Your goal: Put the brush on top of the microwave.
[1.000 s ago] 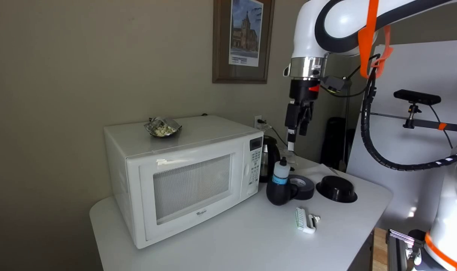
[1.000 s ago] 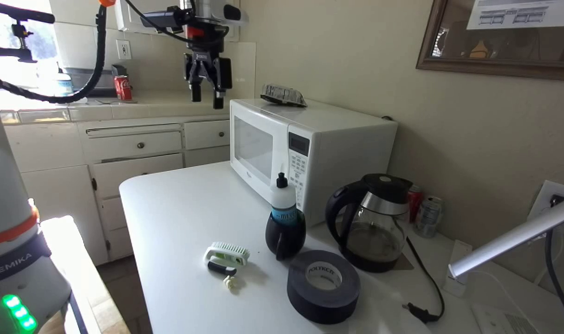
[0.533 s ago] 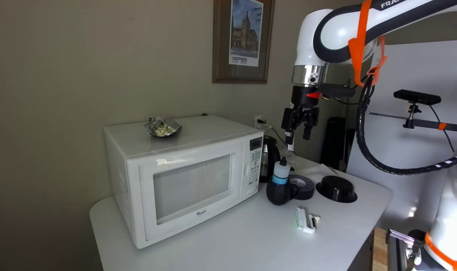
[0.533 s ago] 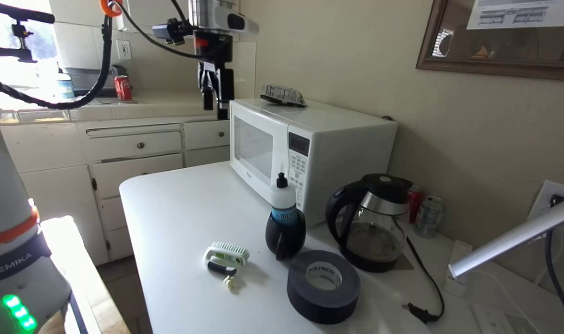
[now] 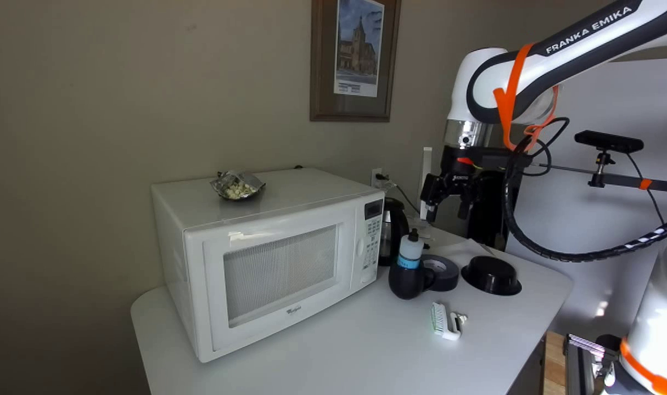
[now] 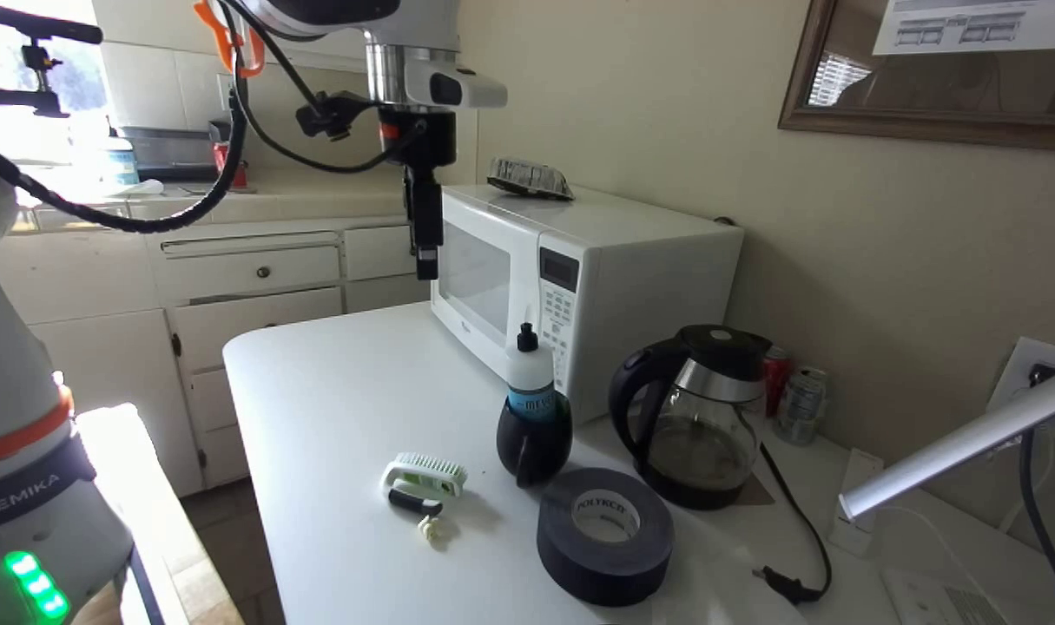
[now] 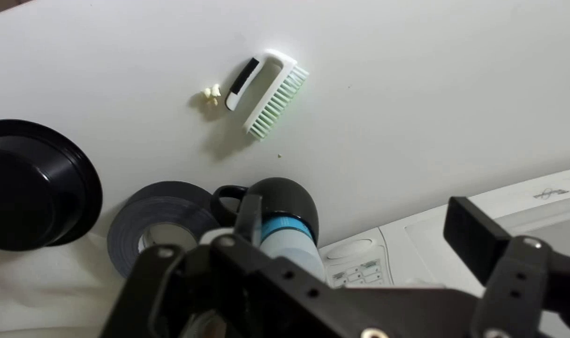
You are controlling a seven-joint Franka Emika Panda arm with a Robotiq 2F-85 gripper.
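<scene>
The brush [image 5: 439, 320] lies on the white table in front of the microwave, away from it. It also shows in an exterior view [image 6: 430, 471] and, with pale green bristles and a white looped handle with a black grip, in the wrist view [image 7: 276, 101]. The white microwave [image 5: 281, 219] stands against the wall; it also shows in an exterior view [image 6: 657, 260] and partly in the wrist view [image 7: 421, 244]. My gripper [image 5: 447, 213] is open and empty, in the air well above the table; its fingers are wide apart in the wrist view [image 7: 360, 223].
An open foil packet [image 5: 239, 186] sits on the microwave. A black mug holding a bottle [image 6: 534, 443], a tape roll [image 6: 601, 573] and a kettle [image 6: 705, 434] stand near the brush. A black bowl [image 5: 491, 275] is farther right. A tiny pale scrap [image 7: 211, 93] lies beside the brush.
My gripper has moved down, and slightly to the right in both exterior views. It has turned about its axis. The brush and the microwave have not moved.
</scene>
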